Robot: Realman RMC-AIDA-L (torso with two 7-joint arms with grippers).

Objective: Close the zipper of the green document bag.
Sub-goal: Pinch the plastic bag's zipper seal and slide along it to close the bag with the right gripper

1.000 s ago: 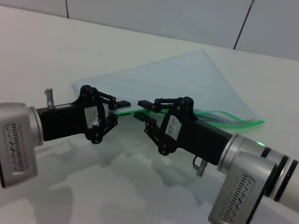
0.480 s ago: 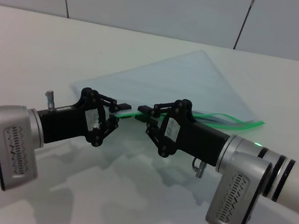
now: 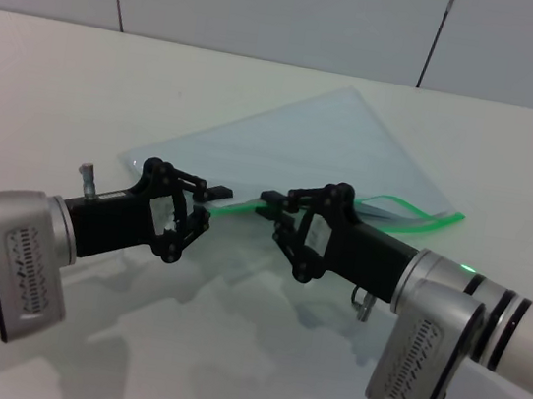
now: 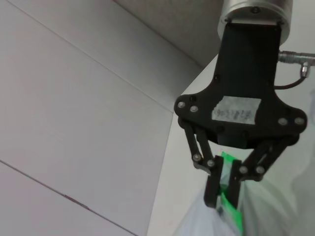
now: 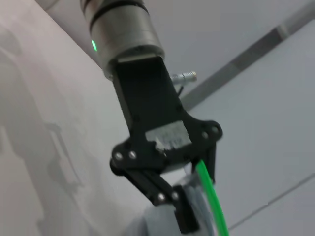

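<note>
The green document bag (image 3: 323, 148) is lying flat on the counter (image 3: 55, 81), its contents hard to make out. Along the bag's near edge, the left gripper (image 3: 215, 195) and right gripper (image 3: 268, 203) are each pinching the zipper (image 3: 241, 207), jaws nearly closed; beyond the right gripper the strip is apparently gaping open.

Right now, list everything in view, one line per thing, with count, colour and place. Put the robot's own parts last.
green document bag: one, translucent pale blue-grey, lying flat mid-table, near edge lifted between both grippers.
zipper: one, bright green strip along the bag's near edge, gaping apart at the right end.
table: one, white, under everything.
wall panels: pale grey, behind the table.
left gripper: one, black, left of centre, jaws closed on the zipper strip.
right gripper: one, black, right of centre, jaws closed on the zipper strip, facing the left gripper.
</note>
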